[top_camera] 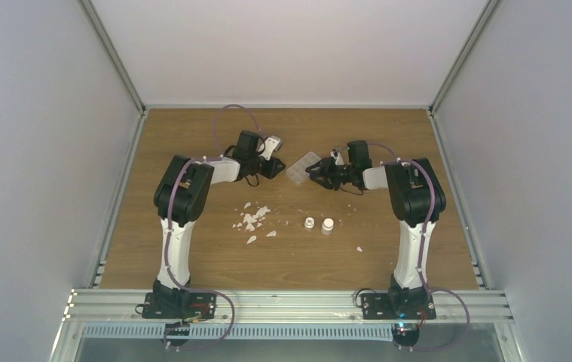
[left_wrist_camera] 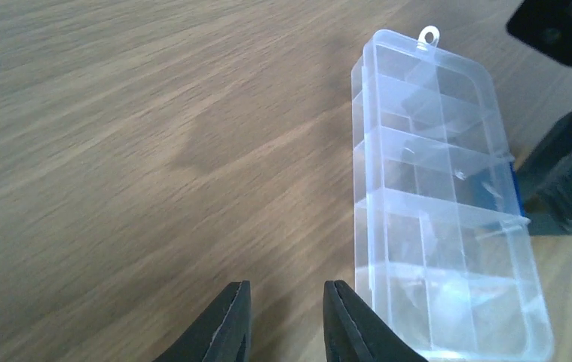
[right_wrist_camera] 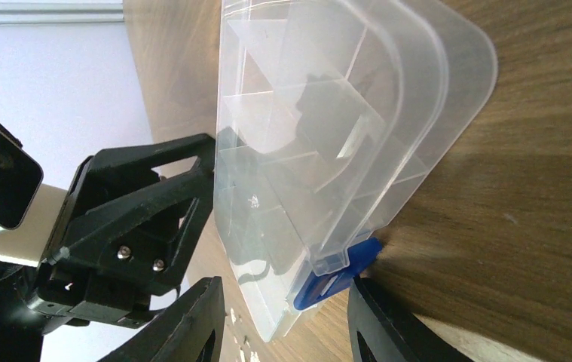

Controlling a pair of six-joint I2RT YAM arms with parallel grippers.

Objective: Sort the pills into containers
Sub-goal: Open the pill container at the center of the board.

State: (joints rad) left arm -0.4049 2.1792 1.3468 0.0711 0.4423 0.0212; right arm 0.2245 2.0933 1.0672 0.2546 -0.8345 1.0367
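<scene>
The containers are one clear organiser box (top_camera: 303,167) with small compartments, lying closed on the table between my two grippers. My left gripper (top_camera: 271,162) is at its left side. In the left wrist view the left gripper (left_wrist_camera: 286,302) is open over bare wood, its right finger (left_wrist_camera: 350,324) close beside the wall of the box (left_wrist_camera: 441,226). My right gripper (right_wrist_camera: 286,317) is wide open, with the corner of the box (right_wrist_camera: 328,136) and its blue latch (right_wrist_camera: 335,275) between the fingers, neither finger clearly touching. No pills show in any view.
Two small white vials (top_camera: 310,223) (top_camera: 328,225) stand in the middle of the table. White flakes (top_camera: 252,217) lie scattered to their left, and one flake (top_camera: 359,249) lies to the right. Metal rails border the table's sides.
</scene>
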